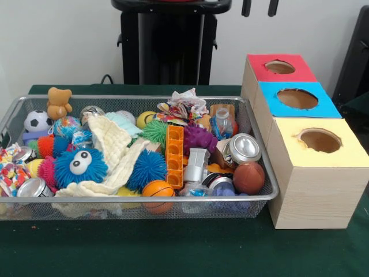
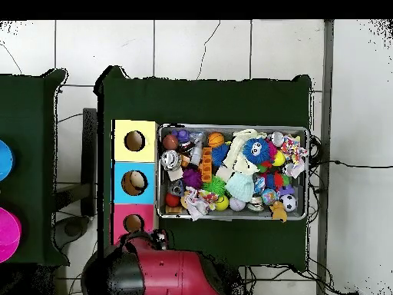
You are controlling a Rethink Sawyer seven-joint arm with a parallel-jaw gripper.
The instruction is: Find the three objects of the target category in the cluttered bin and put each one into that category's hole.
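1. You see only two dark gripper tips (image 1: 260, 7) at the top edge of the front view, well above the boxes; they hang apart with a gap between them and nothing in it, though so little shows that you should treat that as probable.
2. The wire bin (image 1: 138, 99) sits on the green table (image 1: 173, 248), packed full.
3. Near the bin's front rim: an orange basketball (image 1: 157, 190), and to its right a brown football (image 1: 249, 176).
4. Left side: a blue fuzzy ball with eyes (image 1: 80, 165) lies against a cream cloth (image 1: 115, 147); a soccer ball (image 1: 37, 120) and a small teddy bear (image 1: 59, 101) lie at the far left corner.
5. Centre: an orange block tower (image 1: 174, 156) lies front to back, with a purple spiky toy (image 1: 200, 138) just to its right.
6. A silver can (image 1: 244, 148) lies on its side at the right; another (image 1: 33, 187) lies near left.
7. Three boxes stand in a row just right of the bin: red-topped box (image 1: 281, 68) far, blue-topped box (image 1: 297, 99) between, yellow-topped box (image 1: 320, 141) near. Each has one round hole on top.
8. In the overhead view the red arm base (image 2: 173, 273) sits at the table edge beside the red-topped box.
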